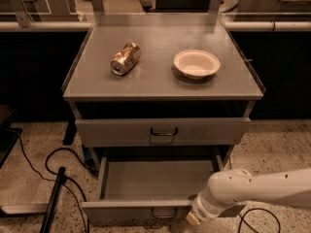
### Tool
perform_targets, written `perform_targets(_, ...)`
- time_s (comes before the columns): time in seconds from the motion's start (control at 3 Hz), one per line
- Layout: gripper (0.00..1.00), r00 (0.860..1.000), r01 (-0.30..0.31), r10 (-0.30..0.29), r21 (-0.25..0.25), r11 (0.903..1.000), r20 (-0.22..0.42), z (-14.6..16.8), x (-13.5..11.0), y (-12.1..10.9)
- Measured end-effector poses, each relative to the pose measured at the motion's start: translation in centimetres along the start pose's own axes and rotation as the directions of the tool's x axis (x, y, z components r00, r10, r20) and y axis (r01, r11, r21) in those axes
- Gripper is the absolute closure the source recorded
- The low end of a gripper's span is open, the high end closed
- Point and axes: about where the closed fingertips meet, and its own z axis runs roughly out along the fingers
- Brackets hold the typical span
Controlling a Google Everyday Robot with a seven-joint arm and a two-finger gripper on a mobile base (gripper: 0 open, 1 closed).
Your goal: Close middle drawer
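Note:
The middle drawer [146, 181] is a grey, shallow metal tray pulled out of the cabinet, and its inside looks empty. Its low front panel [121, 210] faces me, with a small dark loop handle [163, 212] at the centre. My white arm [262, 188] reaches in from the right. My gripper [195, 217] is at the drawer's front panel, just right of the handle, near the bottom of the view. The closed upper drawer front [116, 131] with its own handle sits above the open drawer.
A crushed can [125, 58] and a white bowl [196, 64] lie on the grey cabinet top [160, 84]. Black cables [58, 161] and a dark bar [52, 200] lie on the speckled floor at the left. Another cable [252, 216] runs under my arm.

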Motion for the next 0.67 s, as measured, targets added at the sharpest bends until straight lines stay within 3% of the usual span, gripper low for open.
perform_targets(0.33,0.11,1.0,0.0,0.0,0.0,1.0,0.0,0.0,0.0,0.0)
perform_targets(0.67,0.0,1.0,0.0,0.0,0.0,1.0,0.0,0.01,0.0,0.0)
